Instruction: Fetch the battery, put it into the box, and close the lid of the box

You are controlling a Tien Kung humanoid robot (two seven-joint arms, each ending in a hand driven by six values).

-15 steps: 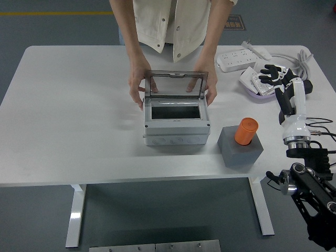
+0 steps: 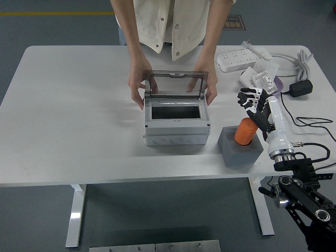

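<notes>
An orange cylindrical battery [image 2: 245, 132] stands upright in a dark grey block [image 2: 240, 147] at the table's front right. A grey box [image 2: 176, 121] sits mid-table with its clear lid [image 2: 176, 84] raised. A person at the far side holds the box with both hands, one on each side [image 2: 137, 86] [image 2: 210, 90]. My right hand [image 2: 251, 101] is open, fingers spread, just above and to the right of the battery, not touching it. My left arm is out of view.
A white power strip [image 2: 237, 59] with cable lies at the back right. A purple dish holding small white packets [image 2: 265, 82] and a black adapter [image 2: 298, 88] lie behind my right hand. Cables trail off the right edge.
My right hand has moved left and toward me, from over the purple dish to just beside the battery. The person's hands and the box have not moved.
</notes>
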